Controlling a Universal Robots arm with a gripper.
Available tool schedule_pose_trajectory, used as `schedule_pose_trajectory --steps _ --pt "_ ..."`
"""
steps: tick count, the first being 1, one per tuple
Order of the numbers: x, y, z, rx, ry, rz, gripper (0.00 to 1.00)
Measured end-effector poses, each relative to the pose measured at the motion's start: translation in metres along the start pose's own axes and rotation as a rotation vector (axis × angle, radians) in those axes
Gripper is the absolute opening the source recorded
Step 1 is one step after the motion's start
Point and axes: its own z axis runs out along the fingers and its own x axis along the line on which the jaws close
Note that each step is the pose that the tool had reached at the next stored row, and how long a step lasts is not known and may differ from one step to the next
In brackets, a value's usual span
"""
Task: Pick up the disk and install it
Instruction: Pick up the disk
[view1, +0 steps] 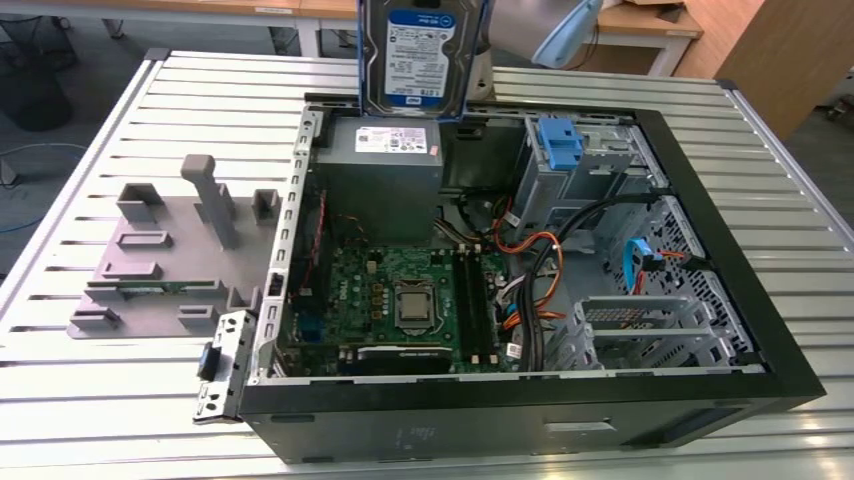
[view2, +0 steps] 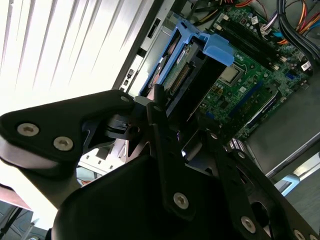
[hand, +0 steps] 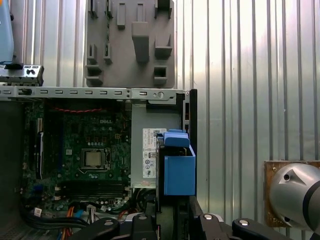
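The disk (view1: 414, 55), a flat silver metal hard drive with a white-and-blue label in a blue plastic carrier, stands upright on its short edge at 12 o'clock in the exterior view. Its label faces the camera and a blue rail runs down each long side. It hangs over the far edge of the open black computer case (view1: 747, 390). Its lower end is directly over the grey metal power-supply box with a white sticker (view1: 380, 150); the exterior view does not show whether the two touch.

In the second wrist view the black two-fingered gripper (view2: 182, 117) is clamped on the disk (view2: 200, 60), one finger (view2: 159, 107) pressed along each side and the connector end facing the camera. In the first wrist view the blue carrier end (hand: 177, 167) sticks out from between the gripper (hand: 172, 222) fingers. It overlaps the sticker on the box and the case wall.

Inside the case, the green motherboard (view1: 400, 300) lies toward 7 o'clock. Orange and black cables (view1: 541, 270) run through the middle. A bare metal drive cage (view1: 641, 325) sits at 4 o'clock and a blue plastic bracket (view1: 562, 140) at 1 o'clock. The grey plastic stand with upright posts (view1: 167, 255) rests on the slatted metal table (view1: 80, 420) at 9 o'clock, just beside the case.
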Motion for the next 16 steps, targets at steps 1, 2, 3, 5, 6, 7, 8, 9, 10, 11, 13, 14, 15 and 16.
schedule_pose_trajectory --steps 1,2,3,5,6,7,8,9,10,11,13,14,15,16 --pt "0.0013 0.0000 0.0000 0.0001 -0.0001 0.000 0.35" --pt "0.0026 -0.0001 -0.0002 0.0000 0.0000 0.000 0.35" --pt "0.0040 -0.0001 -0.0002 0.0000 0.0000 0.000 0.35" --pt "0.0069 -0.0002 -0.0004 0.0000 0.0001 0.000 0.35" --pt "0.0082 -0.0003 -0.0005 -0.0001 0.0001 0.000 0.35" --pt "0.0094 -0.0003 -0.0006 -0.0001 0.0000 0.000 0.35" --pt "0.0103 -0.0003 -0.0006 0.0000 0.0000 0.000 0.35" --pt "0.0111 -0.0003 -0.0006 0.0000 0.0000 0.000 0.35" --pt "0.0119 -0.0003 -0.0007 0.0000 0.0000 0.000 0.35" --pt "0.0126 -0.0003 -0.0007 0.0000 0.0000 0.000 0.35" --pt "0.0137 -0.0003 -0.0008 0.0000 0.0000 0.000 0.35" --pt "0.0142 -0.0003 -0.0008 0.0000 0.0000 0.000 0.35" --pt "0.0146 -0.0003 -0.0008 0.0000 0.0000 0.000 0.35" --pt "0.0149 -0.0003 -0.0008 0.0000 -0.0001 0.000 0.35"
